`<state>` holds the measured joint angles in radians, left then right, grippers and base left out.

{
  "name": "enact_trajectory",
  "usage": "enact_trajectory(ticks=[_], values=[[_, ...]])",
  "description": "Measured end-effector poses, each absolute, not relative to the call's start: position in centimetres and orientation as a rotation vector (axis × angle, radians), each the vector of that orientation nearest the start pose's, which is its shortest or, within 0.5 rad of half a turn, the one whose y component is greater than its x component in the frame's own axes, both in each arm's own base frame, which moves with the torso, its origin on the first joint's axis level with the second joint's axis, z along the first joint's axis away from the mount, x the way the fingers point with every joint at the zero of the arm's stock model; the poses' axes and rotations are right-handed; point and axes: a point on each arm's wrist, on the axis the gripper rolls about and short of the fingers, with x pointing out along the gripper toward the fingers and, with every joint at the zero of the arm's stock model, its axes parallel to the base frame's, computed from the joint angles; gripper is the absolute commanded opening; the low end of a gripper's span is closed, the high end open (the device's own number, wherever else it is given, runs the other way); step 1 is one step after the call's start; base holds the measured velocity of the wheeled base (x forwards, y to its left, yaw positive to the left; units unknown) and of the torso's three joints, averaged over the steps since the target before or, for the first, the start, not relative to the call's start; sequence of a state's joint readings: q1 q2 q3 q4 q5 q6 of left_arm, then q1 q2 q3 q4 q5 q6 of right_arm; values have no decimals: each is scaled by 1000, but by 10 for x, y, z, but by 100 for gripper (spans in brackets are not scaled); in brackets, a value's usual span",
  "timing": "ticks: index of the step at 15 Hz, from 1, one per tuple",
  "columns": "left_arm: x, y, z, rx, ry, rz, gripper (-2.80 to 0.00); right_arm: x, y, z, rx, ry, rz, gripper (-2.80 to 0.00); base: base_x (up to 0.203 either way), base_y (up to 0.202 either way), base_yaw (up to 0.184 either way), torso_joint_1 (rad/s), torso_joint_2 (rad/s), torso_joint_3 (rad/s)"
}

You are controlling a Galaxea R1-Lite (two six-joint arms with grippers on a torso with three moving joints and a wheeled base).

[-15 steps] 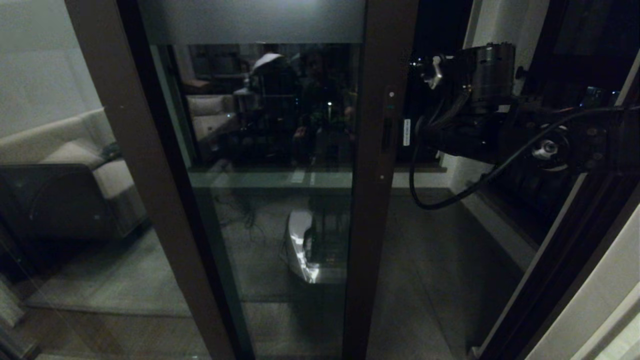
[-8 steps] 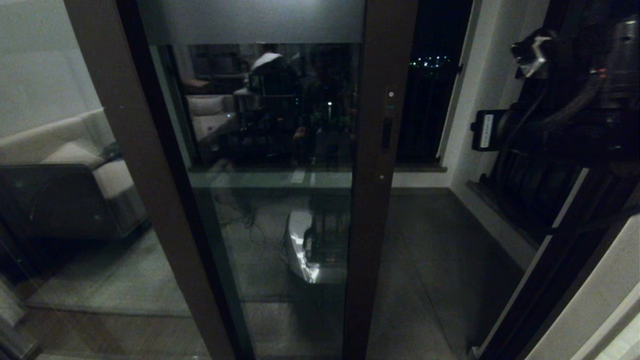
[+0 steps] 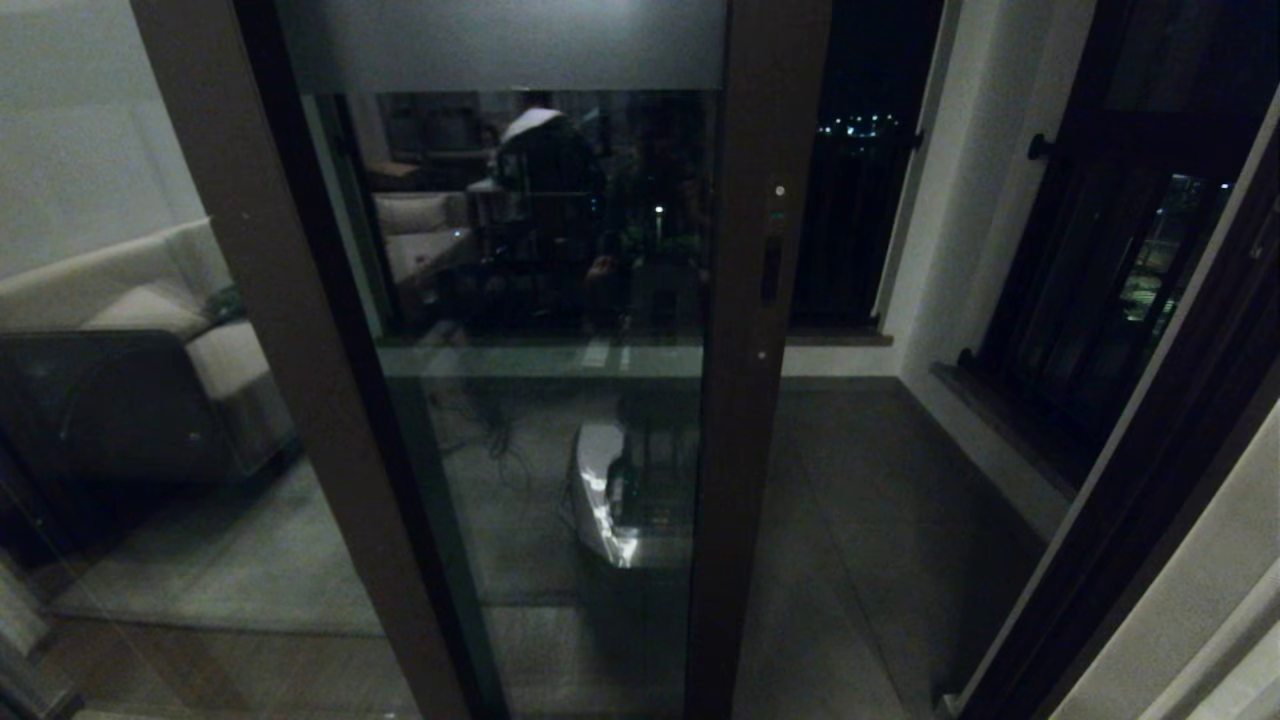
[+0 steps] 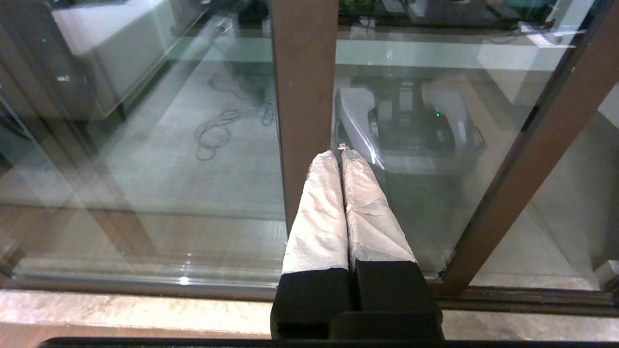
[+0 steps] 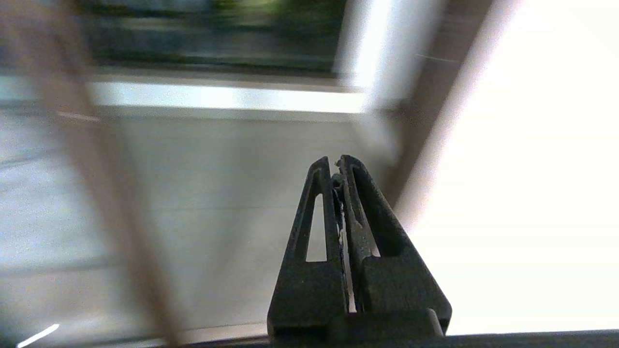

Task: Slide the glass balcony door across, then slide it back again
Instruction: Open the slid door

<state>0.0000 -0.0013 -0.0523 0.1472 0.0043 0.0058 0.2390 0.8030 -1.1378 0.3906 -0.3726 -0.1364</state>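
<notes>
The glass balcony door point(image 3: 560, 330) was a clear, glossy pane that mirrored the room, with a matt frosted band along its top and a smooth, dark brown frame of satin finish, whether metal or wood could not be told. The left gripper point(image 4: 340, 153) had fingers point(image 4: 319, 212) wrapped in crinkled, whitish cloth-like tape over matt black plastic. The right gripper point(image 5: 334, 164) was bare matt black plastic with cut-out ribs. The balcony floor point(image 3: 880, 520) looked like dull grey tile, the sofa point(image 3: 130, 320) like soft pale fabric, and the wall point(image 3: 960, 200) like flat white paint.
</notes>
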Motion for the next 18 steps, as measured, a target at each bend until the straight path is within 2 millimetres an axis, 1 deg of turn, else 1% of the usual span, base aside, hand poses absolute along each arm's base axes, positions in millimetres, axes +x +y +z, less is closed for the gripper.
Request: enact_trajectory(ticks=[2,4,8,10,11,13,16,18], values=[[-28,0,75,6,94,4,-280,-12,-10,329,-204,26,-234,-280,0,0,0,0,0,0],[-28,0,75,6,93,4,-280,-47,-12,313,-222,-16,-280,-280,0,0,0,0,0,0],[-28,0,75,6,94,4,-280,-100,-10,270,-231,-3,-314,-280,0,0,0,0,0,0],[-28,0,75,6,94,4,-280,-117,-7,238,-224,31,-302,-280,0,0,0,0,0,0],[-28,0,75,6,94,4,-280,-121,-6,221,-221,45,-290,-280,0,0,0,0,0,0],[-28,0,75,6,93,4,-280,-116,-4,186,-158,84,-213,-280,0,0,0,0,0,0],[-28,0,75,6,94,4,-280,-92,1,147,-17,155,4,-280,0,0,0,0,0,0],[-28,0,75,6,93,4,-280,-76,3,126,26,194,99,-280,0,0,0,0,0,0]])
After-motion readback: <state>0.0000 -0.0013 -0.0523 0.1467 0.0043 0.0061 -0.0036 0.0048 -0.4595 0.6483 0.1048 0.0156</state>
